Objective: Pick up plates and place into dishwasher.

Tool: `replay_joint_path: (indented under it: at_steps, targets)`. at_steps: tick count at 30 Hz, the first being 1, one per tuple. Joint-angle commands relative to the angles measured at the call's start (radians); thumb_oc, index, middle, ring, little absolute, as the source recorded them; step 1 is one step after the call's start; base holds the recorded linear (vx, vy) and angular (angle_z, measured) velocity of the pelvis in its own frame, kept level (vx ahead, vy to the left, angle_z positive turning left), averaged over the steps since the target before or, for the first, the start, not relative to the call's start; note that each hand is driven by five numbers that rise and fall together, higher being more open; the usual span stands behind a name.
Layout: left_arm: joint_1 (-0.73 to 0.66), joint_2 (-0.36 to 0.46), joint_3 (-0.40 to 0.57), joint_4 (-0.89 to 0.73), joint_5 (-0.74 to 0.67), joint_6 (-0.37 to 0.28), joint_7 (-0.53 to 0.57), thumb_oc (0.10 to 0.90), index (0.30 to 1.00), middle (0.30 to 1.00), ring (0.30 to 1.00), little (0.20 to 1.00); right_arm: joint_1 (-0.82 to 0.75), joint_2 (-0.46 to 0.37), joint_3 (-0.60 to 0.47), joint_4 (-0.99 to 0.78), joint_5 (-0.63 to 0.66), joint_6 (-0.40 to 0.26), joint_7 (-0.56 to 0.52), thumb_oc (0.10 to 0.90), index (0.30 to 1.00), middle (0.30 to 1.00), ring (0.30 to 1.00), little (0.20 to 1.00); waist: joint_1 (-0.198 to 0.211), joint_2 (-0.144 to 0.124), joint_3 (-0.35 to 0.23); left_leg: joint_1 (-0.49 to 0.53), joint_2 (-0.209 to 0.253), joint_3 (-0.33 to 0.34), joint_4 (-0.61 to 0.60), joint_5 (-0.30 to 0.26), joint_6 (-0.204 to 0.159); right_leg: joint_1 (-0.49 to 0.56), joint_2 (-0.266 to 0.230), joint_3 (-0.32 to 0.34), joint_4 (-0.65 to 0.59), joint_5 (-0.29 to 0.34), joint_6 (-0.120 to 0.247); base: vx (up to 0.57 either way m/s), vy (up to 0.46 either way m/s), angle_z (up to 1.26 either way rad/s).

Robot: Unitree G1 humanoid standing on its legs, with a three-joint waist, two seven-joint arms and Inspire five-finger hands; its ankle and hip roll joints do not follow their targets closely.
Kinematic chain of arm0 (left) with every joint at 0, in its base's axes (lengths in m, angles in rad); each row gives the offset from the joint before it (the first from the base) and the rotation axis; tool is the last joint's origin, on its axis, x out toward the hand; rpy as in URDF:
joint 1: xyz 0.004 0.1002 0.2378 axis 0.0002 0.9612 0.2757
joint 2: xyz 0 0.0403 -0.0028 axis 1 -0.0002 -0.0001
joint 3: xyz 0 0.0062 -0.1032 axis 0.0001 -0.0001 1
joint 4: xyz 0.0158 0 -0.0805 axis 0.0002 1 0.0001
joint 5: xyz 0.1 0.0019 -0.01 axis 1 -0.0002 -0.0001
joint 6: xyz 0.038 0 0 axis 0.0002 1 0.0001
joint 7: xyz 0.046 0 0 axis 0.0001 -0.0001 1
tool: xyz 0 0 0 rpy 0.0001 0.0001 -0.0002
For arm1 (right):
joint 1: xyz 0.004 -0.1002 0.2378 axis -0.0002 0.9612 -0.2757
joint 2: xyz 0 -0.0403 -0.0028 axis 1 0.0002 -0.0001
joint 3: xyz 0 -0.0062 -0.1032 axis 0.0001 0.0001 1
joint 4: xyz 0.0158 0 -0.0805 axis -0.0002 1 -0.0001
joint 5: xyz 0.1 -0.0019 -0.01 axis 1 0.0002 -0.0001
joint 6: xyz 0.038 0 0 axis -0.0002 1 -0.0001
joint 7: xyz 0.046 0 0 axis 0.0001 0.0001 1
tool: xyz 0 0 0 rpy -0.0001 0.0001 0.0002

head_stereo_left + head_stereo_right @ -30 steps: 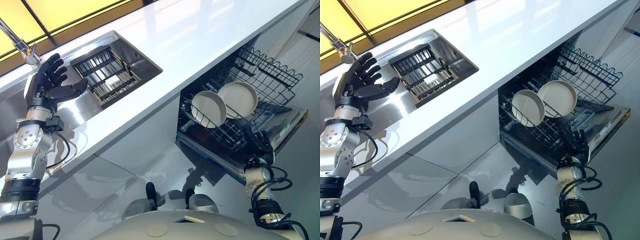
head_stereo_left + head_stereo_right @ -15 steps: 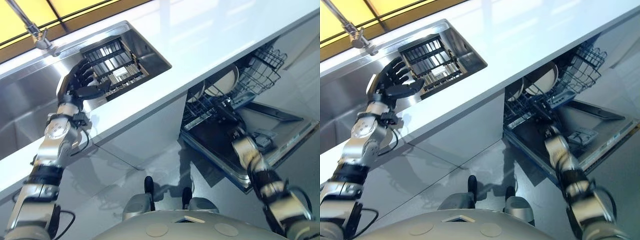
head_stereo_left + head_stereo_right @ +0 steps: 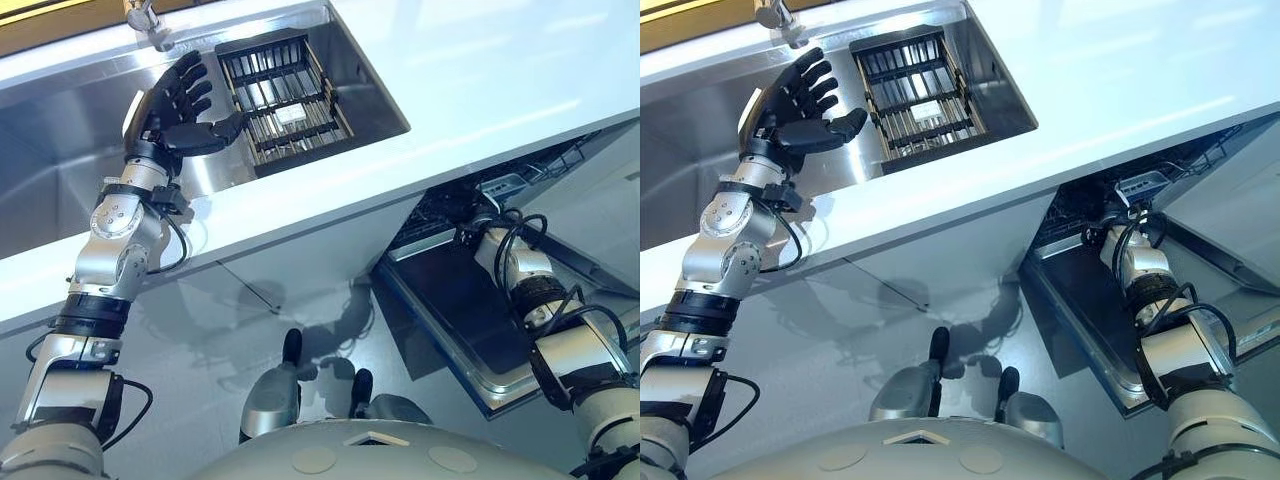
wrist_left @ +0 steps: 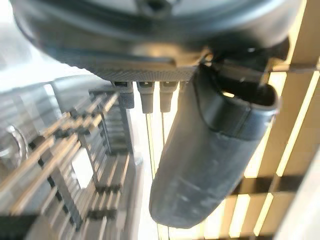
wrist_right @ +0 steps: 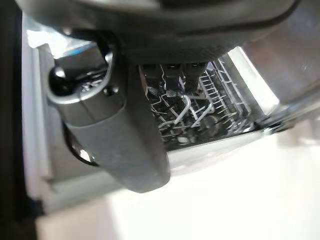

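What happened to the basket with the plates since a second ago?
The dishwasher rack slid off the open door and in under the counter, taking its two plates along, and the right hand followed it in. The left hand stayed open above the sink, holding nothing.

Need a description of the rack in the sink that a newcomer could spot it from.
Start at the white countertop and the stainless sink sunk into it. Toward the sink's right end, just right of the open left hand, lies the rack: a black rectangular grid of slats, the only dark ribbed thing against bare steel.
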Motion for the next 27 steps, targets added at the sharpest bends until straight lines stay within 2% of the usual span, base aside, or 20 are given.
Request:
replay_joint_path:
  at_steps: [1,4,5,6,9,13,15,20,24,27]
  targets:
    - [0.018,0.075,0.075,-0.089,-0.009,-0.107,0.022,0.800,0.900,0.900,0.900,0.900,0.103,-0.093,-0.082,-0.222,-0.047,-0.104,0.065,0.800,0.900,0.900,0.900,0.900,-0.054,0.006,-0.083,0.079,-0.095,0.080,0.075,-0.226,0.034,-0.144,0.002,0.057,0.154,-0.031,0.086,-0.07,-0.008,-0.30]
    - [0.064,0.063,0.123,-0.072,0.003,-0.143,0.021,0.800,0.900,0.900,0.900,0.900,0.282,-0.052,-0.188,-0.274,-0.034,-0.150,0.108,0.800,0.900,0.900,0.900,0.900,-0.100,0.009,-0.064,0.091,-0.096,0.111,0.061,-0.229,0.043,-0.163,0.001,0.076,0.171,-0.028,0.099,-0.10,0.001,-0.36]
    - [0.093,0.064,0.151,-0.072,0.006,-0.158,0.029,0.800,0.900,0.900,0.900,0.900,0.387,-0.022,-0.246,-0.325,-0.031,-0.164,0.094,0.800,0.900,0.900,0.900,0.900,-0.130,0.012,-0.055,0.098,-0.095,0.134,0.055,-0.229,0.045,-0.176,-0.001,0.089,0.183,-0.025,0.109,-0.13,-0.002,-0.34]
    - [0.098,0.070,0.165,-0.066,0.002,-0.159,0.031,0.800,0.900,0.900,0.900,0.900,0.427,-0.009,-0.275,-0.339,-0.026,-0.178,0.092,0.800,0.900,0.900,0.900,0.900,-0.148,0.013,-0.051,0.101,-0.094,0.151,0.053,-0.231,0.046,-0.182,-0.003,0.093,0.186,-0.023,0.115,-0.12,-0.005,-0.30]
    - [0.098,0.087,0.187,-0.049,-0.003,-0.158,0.030,0.800,0.900,0.900,0.900,0.900,0.486,0.011,-0.326,-0.358,-0.007,-0.194,0.052,0.800,0.900,0.900,0.900,0.900,-0.180,0.014,-0.046,0.109,-0.090,0.185,0.049,-0.232,0.044,-0.188,-0.007,0.099,0.189,-0.019,0.125,-0.08,-0.022,-0.46]
    - [0.099,0.111,0.222,-0.018,-0.027,-0.150,0.037,0.800,0.900,0.900,0.900,0.900,0.552,0.043,-0.411,-0.411,0.037,-0.252,-0.013,0.800,0.900,0.900,0.900,0.900,-0.227,0.020,-0.044,0.125,-0.079,0.233,0.039,-0.235,0.042,-0.192,-0.010,0.104,0.189,-0.017,0.136,-0.11,-0.039,-0.42]
    - [0.086,0.120,0.241,0.018,-0.036,-0.142,0.034,0.800,0.900,0.900,0.900,0.900,0.589,0.071,-0.461,-0.456,0.049,-0.302,-0.047,0.800,0.900,0.900,0.900,0.900,-0.255,0.025,-0.049,0.132,-0.070,0.262,0.033,-0.236,0.040,-0.196,-0.010,0.106,0.197,-0.022,0.143,-0.13,-0.048,-0.45]
    - [0.038,0.150,0.255,0.128,-0.040,-0.141,-0.010,0.800,0.900,0.900,0.900,0.900,0.629,0.091,-0.535,-0.434,0.014,-0.368,-0.079,0.800,0.900,0.900,0.900,0.900,-0.289,0.030,-0.073,0.139,-0.055,0.299,0.025,-0.239,0.034,-0.205,-0.017,0.098,0.212,-0.023,0.158,-0.08,-0.070,-0.34]
    - [0.003,0.160,0.247,0.177,-0.042,-0.136,-0.029,0.800,0.900,0.900,0.900,0.900,0.635,0.088,-0.550,-0.338,-0.028,-0.400,-0.151,0.800,0.900,0.900,0.900,0.900,-0.290,0.033,-0.087,0.136,-0.049,0.305,0.028,-0.242,0.031,-0.207,-0.019,0.090,0.222,-0.034,0.161,-0.03,-0.083,-0.16]
    - [-0.021,0.167,0.232,0.180,-0.037,-0.101,-0.023,0.800,0.900,0.900,0.900,0.900,0.628,0.095,-0.538,-0.257,-0.019,-0.396,-0.191,0.800,0.900,0.900,0.900,0.900,-0.283,0.039,-0.089,0.138,-0.045,0.301,0.036,-0.247,0.033,-0.200,-0.019,0.082,0.234,-0.051,0.156,-0.02,-0.125,-0.09]
